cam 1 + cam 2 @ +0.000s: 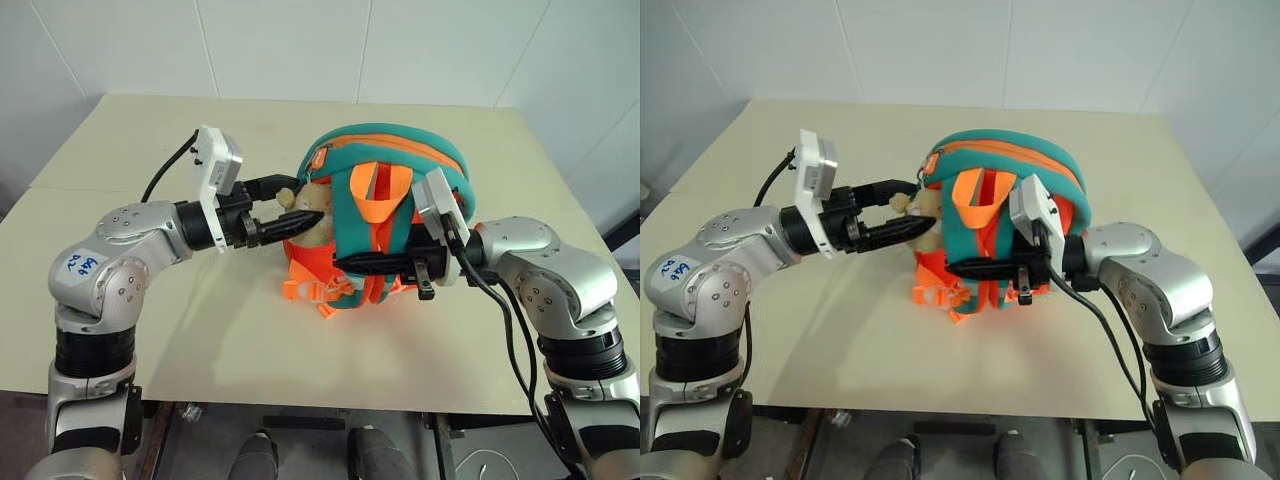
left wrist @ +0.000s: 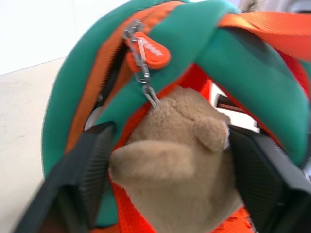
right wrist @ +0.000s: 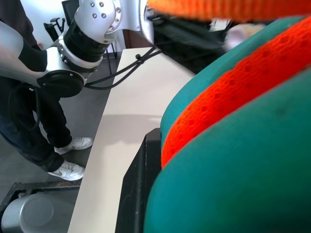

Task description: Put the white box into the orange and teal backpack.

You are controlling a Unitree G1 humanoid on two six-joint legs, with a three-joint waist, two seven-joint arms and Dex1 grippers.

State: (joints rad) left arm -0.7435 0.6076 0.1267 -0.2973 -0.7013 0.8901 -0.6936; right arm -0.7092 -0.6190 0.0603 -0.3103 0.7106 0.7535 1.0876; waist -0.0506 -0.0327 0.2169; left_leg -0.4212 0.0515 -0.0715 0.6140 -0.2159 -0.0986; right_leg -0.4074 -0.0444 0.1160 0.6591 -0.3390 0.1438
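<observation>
Orange-bodied, teal-trimmed child's backpack [image 1: 385, 215] stands upright near the middle of the pale beige table [image 1: 200, 340], its teal straps and orange webbing loop facing the robot; the flat white box cannot be made out in any view, so whether it is already inside the bag I cannot tell, though the zip along the top arc looks mostly drawn shut.

The left gripper [image 1: 290, 213] reaches in level from the bag's left side, its two black fingers [image 2: 92, 165] spread apart on either side of the tan plush toy [image 2: 180, 160] that hangs from the orange zip pull [image 2: 148, 53]; the toy sits between them and is not visibly pinched. The right gripper [image 1: 350, 264] lies across the front of the bag with its fingers pressed together on a teal strap [image 1: 985, 235], by the look of the right wrist view, where teal padding and orange mesh crowd against one black finger.

Judged from this, the chief risk is that the left fingers close on the soft toy rather than the zip pull; a tug would then stretch the plush and its small metal link, not move the slider. A second risk: the right hold is low on a strap, so a sideways pull could tip or drag the light bag across the smooth table; the dangling orange buckles could also snag a finger.
</observation>
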